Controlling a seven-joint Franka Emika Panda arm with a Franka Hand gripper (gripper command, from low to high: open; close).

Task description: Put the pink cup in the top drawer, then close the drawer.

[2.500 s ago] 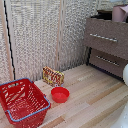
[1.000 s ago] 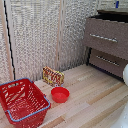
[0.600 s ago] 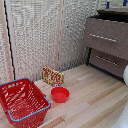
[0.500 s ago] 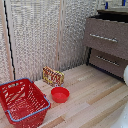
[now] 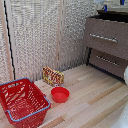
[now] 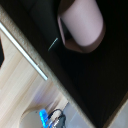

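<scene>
The storage unit [image 5: 112,47] stands at the exterior view's right, dark brown with silver bar handles [image 5: 103,38]. Its top section looks pulled out. A small blue tip of my gripper [image 5: 106,7] shows just above the unit's top edge; I cannot make out how the fingers stand. In the wrist view the pink recepticle [image 6: 82,20] lies inside the unit's open top drawer, beside a silver bar handle [image 6: 22,50]. No finger shows touching the cup. The cup is hidden in the exterior view.
A red wire basket [image 5: 22,102] stands on the wooden floor at the exterior view's lower left. A low red bowl [image 5: 60,94] and a yellow-red box [image 5: 52,76] sit beside it. A slatted screen [image 5: 40,35] stands behind. A white arm part [image 5: 125,75] shows at the right edge.
</scene>
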